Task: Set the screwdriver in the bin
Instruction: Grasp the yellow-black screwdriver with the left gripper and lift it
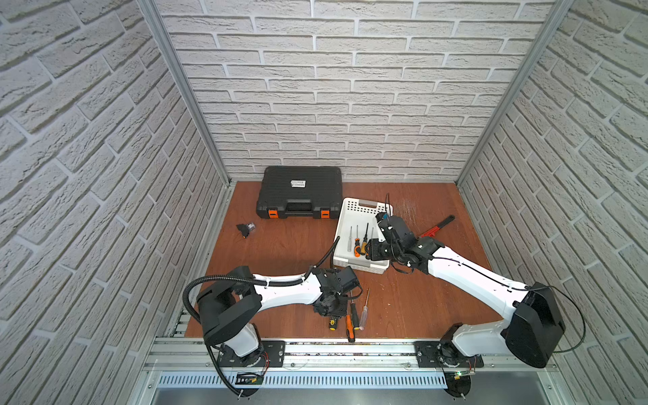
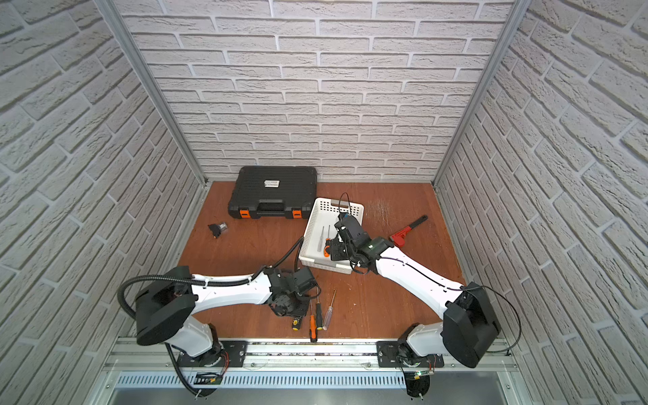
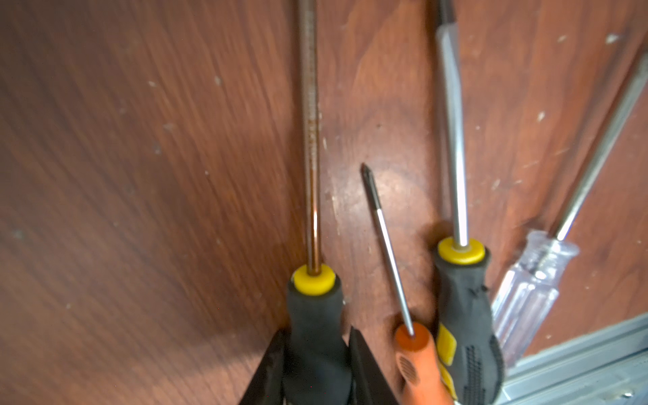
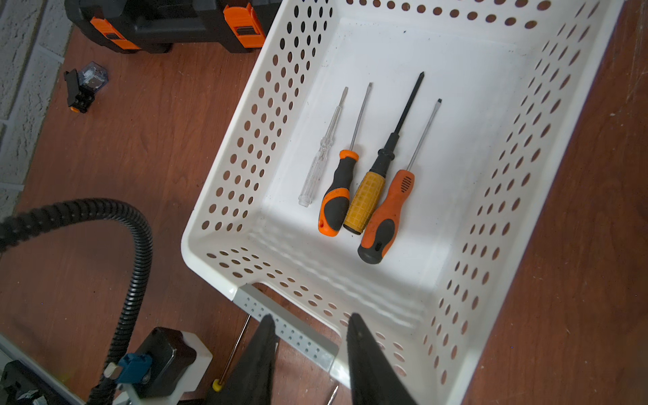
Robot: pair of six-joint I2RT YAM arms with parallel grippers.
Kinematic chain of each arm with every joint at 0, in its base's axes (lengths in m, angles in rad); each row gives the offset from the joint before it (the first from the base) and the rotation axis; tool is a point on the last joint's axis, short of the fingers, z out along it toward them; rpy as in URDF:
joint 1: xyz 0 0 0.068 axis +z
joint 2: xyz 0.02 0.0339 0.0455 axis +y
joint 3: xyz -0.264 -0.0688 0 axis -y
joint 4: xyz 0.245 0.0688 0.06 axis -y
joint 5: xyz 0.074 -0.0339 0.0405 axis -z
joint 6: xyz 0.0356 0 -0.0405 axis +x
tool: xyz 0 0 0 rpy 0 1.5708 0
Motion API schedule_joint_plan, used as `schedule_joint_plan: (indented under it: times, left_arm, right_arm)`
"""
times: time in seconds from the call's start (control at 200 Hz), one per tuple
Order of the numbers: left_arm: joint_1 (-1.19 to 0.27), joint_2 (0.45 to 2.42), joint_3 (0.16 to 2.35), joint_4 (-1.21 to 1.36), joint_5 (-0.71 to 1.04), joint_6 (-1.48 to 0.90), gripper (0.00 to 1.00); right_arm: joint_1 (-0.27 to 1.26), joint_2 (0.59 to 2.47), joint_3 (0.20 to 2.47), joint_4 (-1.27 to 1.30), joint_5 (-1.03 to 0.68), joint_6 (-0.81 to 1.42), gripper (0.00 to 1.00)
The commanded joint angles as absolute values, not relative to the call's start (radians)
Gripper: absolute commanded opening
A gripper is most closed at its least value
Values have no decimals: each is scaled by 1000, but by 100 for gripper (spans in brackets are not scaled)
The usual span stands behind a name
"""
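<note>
Step in hand: the grasp, lift not started. Left gripper [image 3: 315,333] sat low at bottom centre in both top views [image 1: 328,306], and in the left wrist view its jaws were closed against both sides of the black handle of the screwdriver [image 3: 314,305], just behind the yellow collar. One finger [image 3: 270,368] looked pressed to the rubber. The tool lay flat on the table [image 1: 280,252], rusty shaft pointing away from the arm, and only its yellow-black butt [image 1: 332,323] showed in a top view.

Three more lay just beside it: an orange-handled one [image 3: 417,361], a black-and-yellow one [image 3: 466,315] and a clear-handled one [image 3: 526,294].

The bin [image 1: 361,207] stood at centre, slightly right, in both top views, in front of the toolcase [image 1: 301,191]. Four screwdrivers [image 4: 364,200] were lined up on its floor. Right gripper [image 4: 312,317] hung over the bin's near rim, jaws part-open, nothing between them.

Next move, my read: lift straight up so the neighbours aren't dragged, carry up-frame and right to the bin, clear the near wall, release over bare floor. The right arm crowds that end, so collision is the risk. The long shaft may tilt in the grip.
</note>
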State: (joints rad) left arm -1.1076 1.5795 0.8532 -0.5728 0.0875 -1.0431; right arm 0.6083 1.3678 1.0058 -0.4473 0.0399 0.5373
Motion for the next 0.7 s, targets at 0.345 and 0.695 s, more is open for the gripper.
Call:
schedule_joint_plan:
  times: [0.345,0.695]
  left_arm:
    - [-1036,1367,753,-613,-27,-1067,0]
    - [-682,1207,840,-716,8,-778,0]
  right_arm:
    - [611,1346,999,-404,38,548,36]
    - [611,1354,989,-397,28,546,35]
